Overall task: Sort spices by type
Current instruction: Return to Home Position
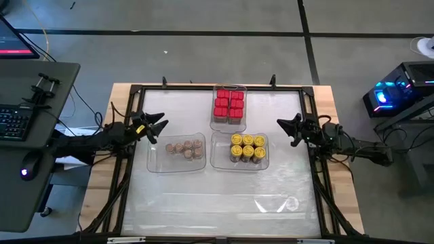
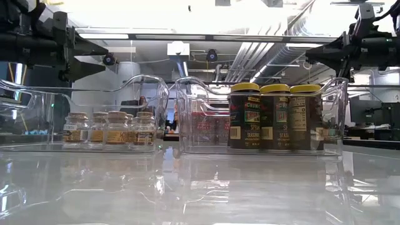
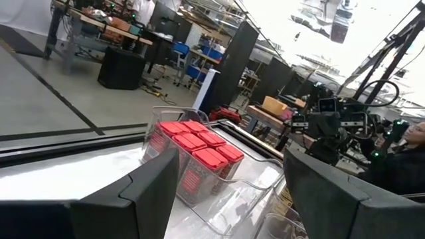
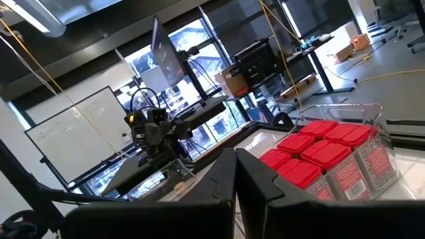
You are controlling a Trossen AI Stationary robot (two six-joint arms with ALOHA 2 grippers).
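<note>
- As both arms hung at the table's side edges in the high view, every spice container sat in a tray and nothing lay loose on the tabletop.
- Left gripper [image 1: 157,127]: left of centre, fingers spread wide, holding nothing.
- Right gripper [image 1: 285,127]: right of centre, fingers drawn together, holding nothing.
- Red spice boxes [image 1: 229,105]: packed in two columns in the clear tray at upper centre [image 1: 229,87], about midway between the grippers.
- Tan-brown jars [image 1: 186,148]: clustered at the right end of the lower-left tray [image 1: 157,159], just beside the left gripper, on its centre-frame side.
- Yellow-lidded jars [image 1: 247,147]: two rows of three in the lower-right tray [image 1: 218,157], nearer the right gripper.
- Judgement: sorting looked complete; with all three groups lying between the grippers, each arm's retreat pointed outward, away from the trays.
</note>
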